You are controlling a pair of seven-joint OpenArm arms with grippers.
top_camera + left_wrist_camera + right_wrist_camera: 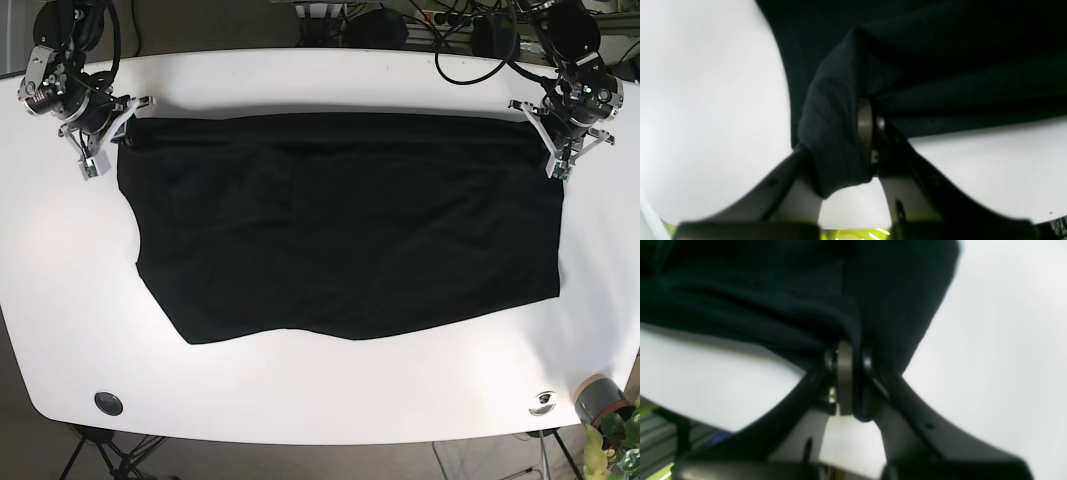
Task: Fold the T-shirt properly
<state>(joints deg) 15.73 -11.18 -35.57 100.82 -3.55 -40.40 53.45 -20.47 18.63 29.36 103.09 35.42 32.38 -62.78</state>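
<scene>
Two hands pinch T-shirt (pixel 340 225) corners, far edge taut

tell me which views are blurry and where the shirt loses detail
Left wrist view: soft focus, the black cotton T-shirt nearly featureless, the left claw smeared, the white table blown out. Right wrist view: blurrier still around the right claw. Base view: sharp, evenly lit, only faint wrinkles showing in the dark cloth.

Two robot arms reach in from the far corners.
The left gripper (pixel 553 143) and right gripper (pixel 112 137) are each clamped on cloth.
</scene>
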